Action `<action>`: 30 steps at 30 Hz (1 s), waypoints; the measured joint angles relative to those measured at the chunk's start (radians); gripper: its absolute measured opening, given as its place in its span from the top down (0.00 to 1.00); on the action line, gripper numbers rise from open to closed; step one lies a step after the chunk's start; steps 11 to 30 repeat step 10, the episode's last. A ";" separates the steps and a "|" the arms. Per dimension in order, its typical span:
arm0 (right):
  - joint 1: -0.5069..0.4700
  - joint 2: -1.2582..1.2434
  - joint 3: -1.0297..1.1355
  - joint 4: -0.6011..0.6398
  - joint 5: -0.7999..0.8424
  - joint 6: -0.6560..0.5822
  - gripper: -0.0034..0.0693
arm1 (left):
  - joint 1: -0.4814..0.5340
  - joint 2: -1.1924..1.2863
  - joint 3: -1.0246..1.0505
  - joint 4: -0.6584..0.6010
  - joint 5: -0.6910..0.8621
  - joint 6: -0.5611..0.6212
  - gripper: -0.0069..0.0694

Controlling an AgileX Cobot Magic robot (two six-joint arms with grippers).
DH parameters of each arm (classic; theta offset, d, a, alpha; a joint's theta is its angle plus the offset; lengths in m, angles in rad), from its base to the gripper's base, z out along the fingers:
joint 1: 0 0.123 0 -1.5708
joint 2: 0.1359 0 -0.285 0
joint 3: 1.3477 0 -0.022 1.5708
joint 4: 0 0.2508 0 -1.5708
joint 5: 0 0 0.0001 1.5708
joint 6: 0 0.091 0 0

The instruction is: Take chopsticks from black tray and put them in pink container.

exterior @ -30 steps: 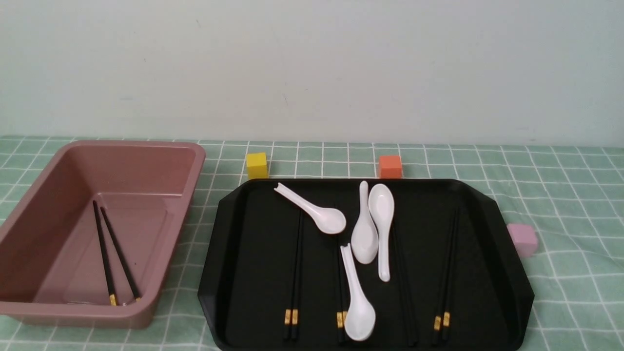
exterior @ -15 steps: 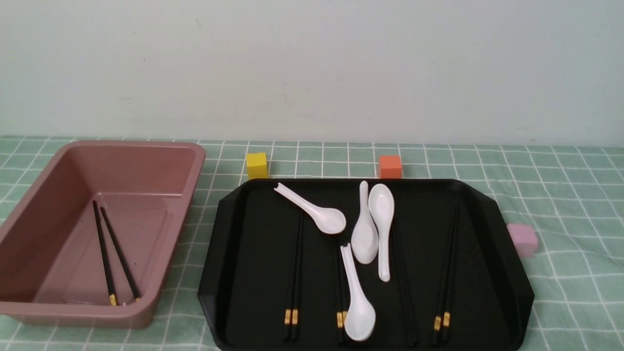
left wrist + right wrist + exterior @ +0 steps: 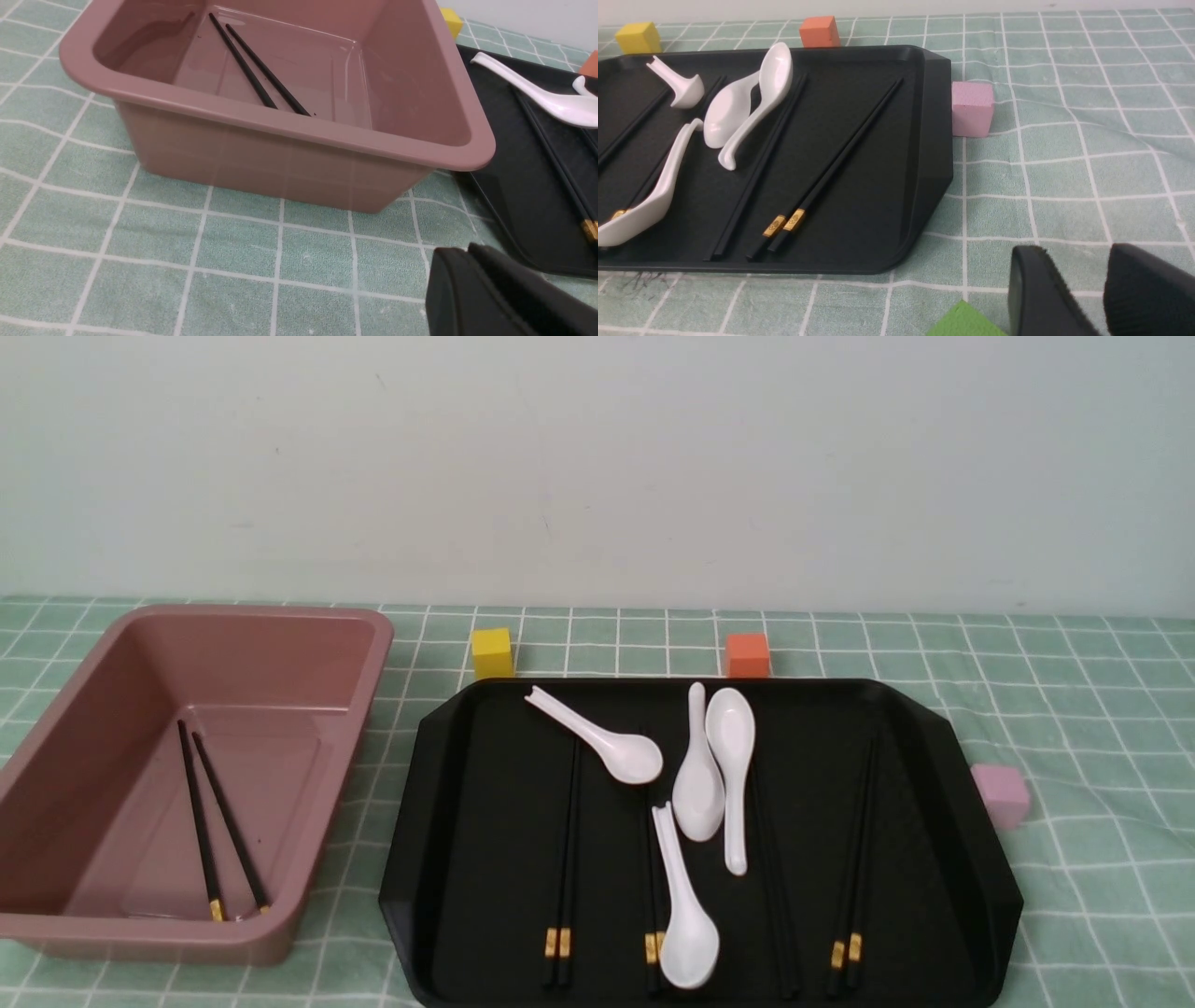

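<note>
Checked cloth: chopsticks (binned) beyond left gripper

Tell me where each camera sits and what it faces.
Front: between the arms, facing the black tray, the pink container and the wall; no arm shows.
Left wrist: low outside the container, left claw at the edge.
Right wrist: low beside the tray's right end, right claw visible.
All three share the tray.
</note>
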 joint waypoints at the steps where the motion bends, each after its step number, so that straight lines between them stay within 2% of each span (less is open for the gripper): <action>1: 0.000 0.000 0.000 0.000 0.000 0.000 0.62 | 0.000 0.000 0.000 0.000 0.000 0.000 0.86; 30: 0.000 0.000 0.000 0.000 0.000 0.000 0.62 | 0.000 0.000 0.000 0.000 0.000 0.000 0.85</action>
